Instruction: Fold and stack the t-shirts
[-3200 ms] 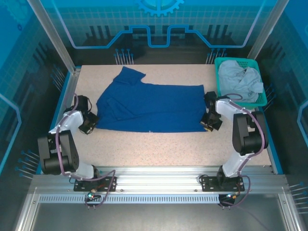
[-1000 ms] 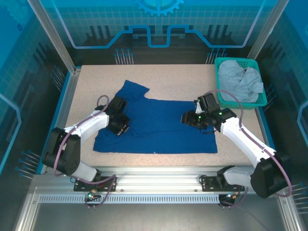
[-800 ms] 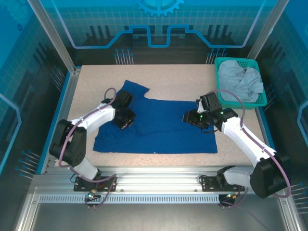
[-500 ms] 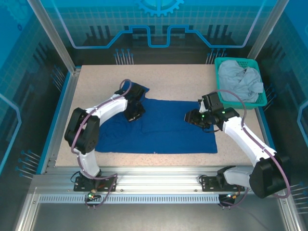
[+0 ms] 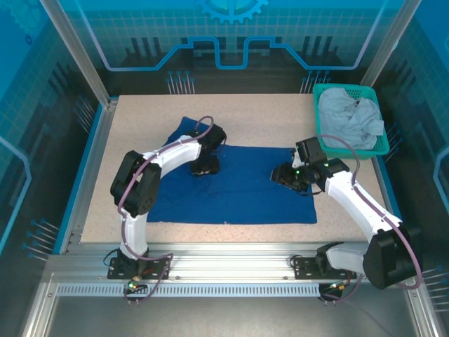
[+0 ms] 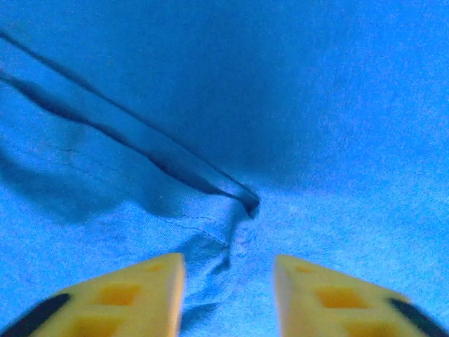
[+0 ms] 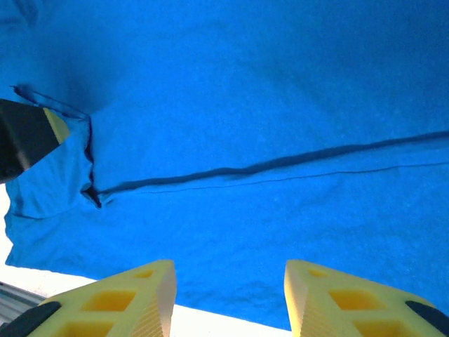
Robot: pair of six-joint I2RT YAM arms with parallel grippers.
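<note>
Blue shirt (image 5: 238, 189): royal blue, spread flat across the middle of the table (image 5: 280, 112). Folded to a rough rectangle, long side running left to right, near edge straight and close to the table's front. One angular part poking out at the far left corner. Close up from the wrists: a long folded edge crossing the cloth, ending in a small puckered corner, shallow wrinkles beside it. Grey shirt (image 5: 349, 121): light grey, crumpled in a heap inside the basket (image 5: 354, 152), near the blue one's far right corner.

Top camera looks down over the table (image 5: 280, 119); both wrist cameras look closely onto the blue t-shirt (image 5: 245, 189)
</note>
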